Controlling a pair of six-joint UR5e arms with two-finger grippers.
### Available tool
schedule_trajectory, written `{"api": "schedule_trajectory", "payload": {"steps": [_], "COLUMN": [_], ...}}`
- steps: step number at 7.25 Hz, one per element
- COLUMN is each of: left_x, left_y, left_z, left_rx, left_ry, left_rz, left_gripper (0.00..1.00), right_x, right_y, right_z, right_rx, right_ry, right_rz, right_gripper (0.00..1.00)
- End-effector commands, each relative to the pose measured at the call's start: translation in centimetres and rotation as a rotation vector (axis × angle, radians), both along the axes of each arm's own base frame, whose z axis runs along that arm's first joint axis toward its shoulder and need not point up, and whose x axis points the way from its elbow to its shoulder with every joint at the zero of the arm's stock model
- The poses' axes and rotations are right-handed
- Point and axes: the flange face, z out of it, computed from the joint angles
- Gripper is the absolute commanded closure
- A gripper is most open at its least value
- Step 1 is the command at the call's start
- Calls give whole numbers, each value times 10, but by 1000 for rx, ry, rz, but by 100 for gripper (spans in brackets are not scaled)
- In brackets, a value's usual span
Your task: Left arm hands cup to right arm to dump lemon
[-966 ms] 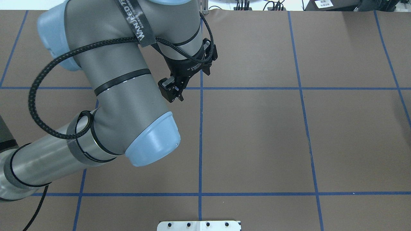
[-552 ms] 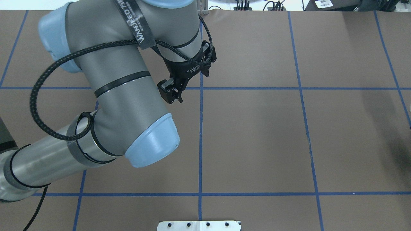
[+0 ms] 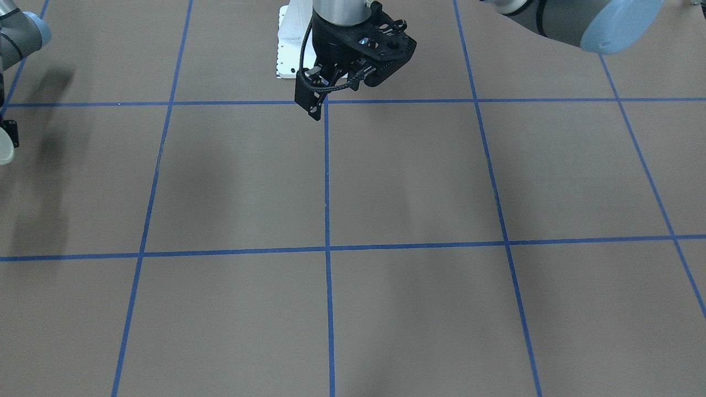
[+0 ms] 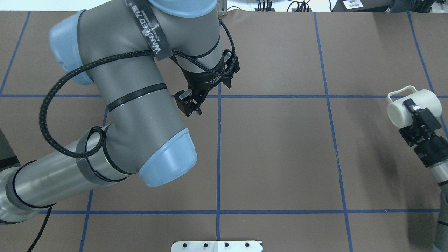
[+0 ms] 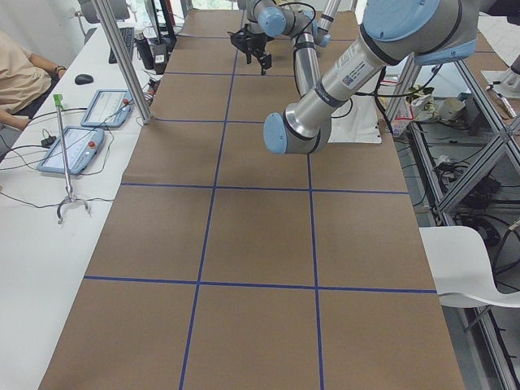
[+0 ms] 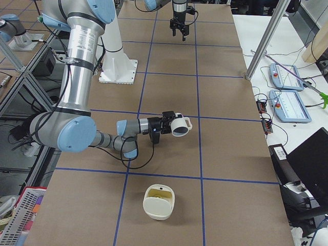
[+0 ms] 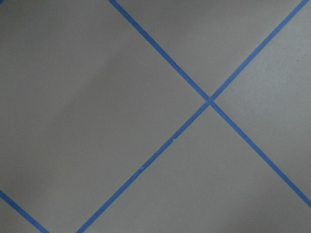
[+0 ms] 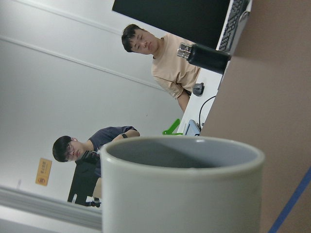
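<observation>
Right hand (image 4: 416,112) holds cup (image 4: 399,112), cup on its side in air, near white bowl (image 6: 158,209) on tabletop (image 4: 280,150). Yellowish lemon (image 6: 161,191) seems inside bowl. Left hand (image 4: 191,106) well apart from bowl, looks wide, empty.

In the front view the cup (image 3: 4,150) is cropped (a sliver shows).

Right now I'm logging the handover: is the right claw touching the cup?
Touching. The overhead view shows the right claw clamped across the white body of the cup, which lies sideways in its grip, handle pointing away from the robot.
</observation>
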Motion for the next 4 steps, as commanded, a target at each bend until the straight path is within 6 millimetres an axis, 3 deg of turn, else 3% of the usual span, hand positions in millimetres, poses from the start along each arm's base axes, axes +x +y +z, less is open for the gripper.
{"api": "schedule_trajectory", "payload": {"steps": [1,3,4], "left_x": [-1,20,40], "left_y": [2,8,24], "left_z": [15,27,27], "left_rx": [68,73,118], "left_ry": [-12,-49,-79], "left_rz": [66,74,72], "left_gripper": [0,0,0], "right_x": [-113,-189,-233], "right_y": [-26,-18,-17], "right_z": [-91,-157,-204], "right_rx": [103,175,186], "right_ry": [348,557,644], "right_rz": [33,3,-19], "right_gripper": [100,100,99]}}
